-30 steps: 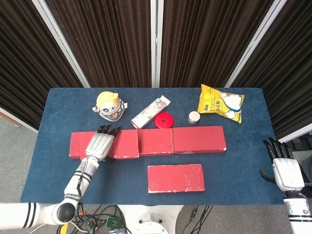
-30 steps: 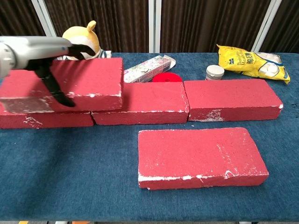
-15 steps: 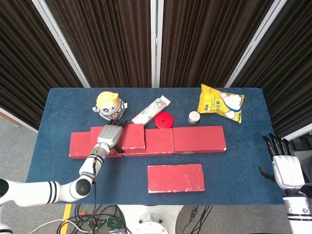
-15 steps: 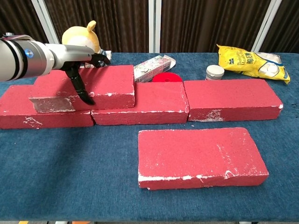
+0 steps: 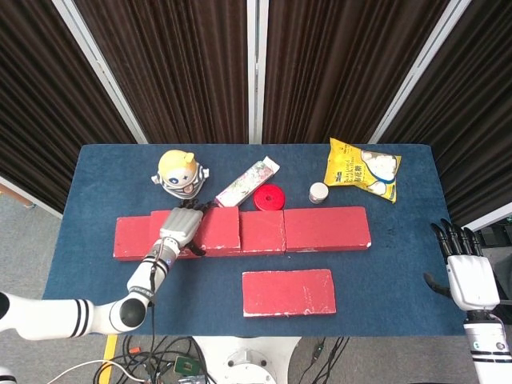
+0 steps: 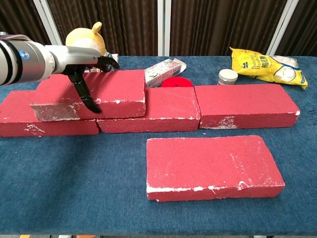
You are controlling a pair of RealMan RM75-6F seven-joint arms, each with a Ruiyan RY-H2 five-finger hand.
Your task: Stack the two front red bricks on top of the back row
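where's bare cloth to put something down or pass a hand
Free: the front-left cloth beside the front brick, and the right end near the right hand. Crowded: behind the brick row, among toy, box, red disc, jar, snack bag.

The blue tablecloth (image 6: 74, 188) looks like matt, napped fabric, slightly mottled. The stacked red brick (image 6: 94, 94), the back row (image 6: 237, 106) and the front red brick (image 6: 213, 166) have a dull, grainy red surface with white chipping along their edges (rough, like painted foam or masonry; which one cannot be told). The left hand (image 5: 178, 228) has a smooth silvery shell with black fingers (image 6: 86, 96); the right hand (image 5: 468, 280) is glossy white with black fingers. The yellow snack bag (image 6: 265, 64) is shiny plastic film. The yellow toy (image 5: 182, 172) looks soft and matt.
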